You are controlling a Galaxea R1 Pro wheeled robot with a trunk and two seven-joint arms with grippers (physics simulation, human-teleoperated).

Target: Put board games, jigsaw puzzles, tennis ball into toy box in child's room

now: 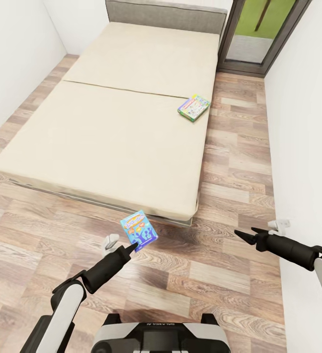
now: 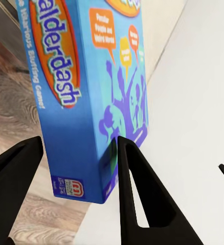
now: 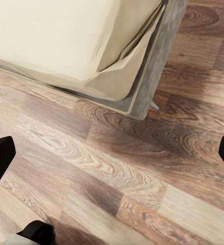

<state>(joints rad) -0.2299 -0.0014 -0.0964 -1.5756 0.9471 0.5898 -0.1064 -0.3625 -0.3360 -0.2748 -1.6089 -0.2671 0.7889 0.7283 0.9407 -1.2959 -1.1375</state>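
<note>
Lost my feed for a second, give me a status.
Left gripper shut on blue game, above the floor. Right gripper open, empty. Second game on bed, right edge.

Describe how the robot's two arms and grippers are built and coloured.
Both arms have white shell segments near the body and matte black forearms tapering toward the wrist. The left gripper and right gripper each end in two slim, pointed black fingers. A small white fitting sits beside each wrist. No loose cables show.
</note>
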